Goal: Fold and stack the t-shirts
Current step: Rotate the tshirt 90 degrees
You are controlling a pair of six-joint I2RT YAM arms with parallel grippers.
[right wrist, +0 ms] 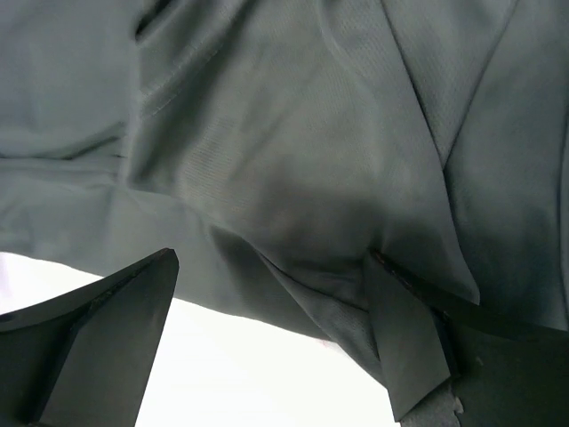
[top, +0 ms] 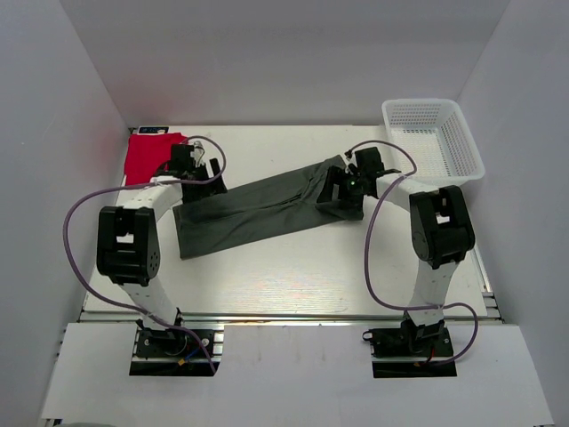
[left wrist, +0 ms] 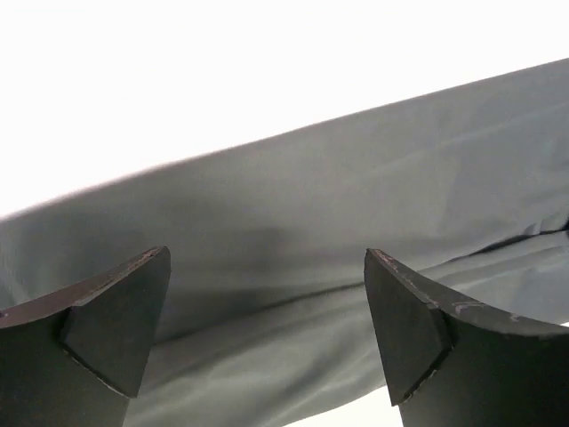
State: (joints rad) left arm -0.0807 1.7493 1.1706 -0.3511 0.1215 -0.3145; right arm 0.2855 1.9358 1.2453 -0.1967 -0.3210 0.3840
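The left gripper point(left wrist: 265, 311) was held with its two dark fingers spread apart and nothing caught between them, low over the left end of the dark grey-green soft cloth t-shirt point(top: 249, 213). The right gripper point(right wrist: 274, 311) was likewise parted, set over bunched folds at the garment's opposite end; whether its pads were touching the cloth could not be told. With an arm posted at each end, the garment seemed set up to be gripped and drawn flat or folded across its length.

The grey-green shirt was laid as a long, partly rolled band slanting across the middle of the white table point(top: 284, 276), and folding was judged far from finished. The bright red cloth t-shirt point(top: 147, 156) was left at the far-left corner, just beyond the left gripper, apart from the grey one and not yet stacked.

A white mesh plastic basket point(top: 469, 151) was placed at the far-right corner, near the right arm. Purple cables point(top: 75, 213) were looped beside both arms and could snag loose cloth.
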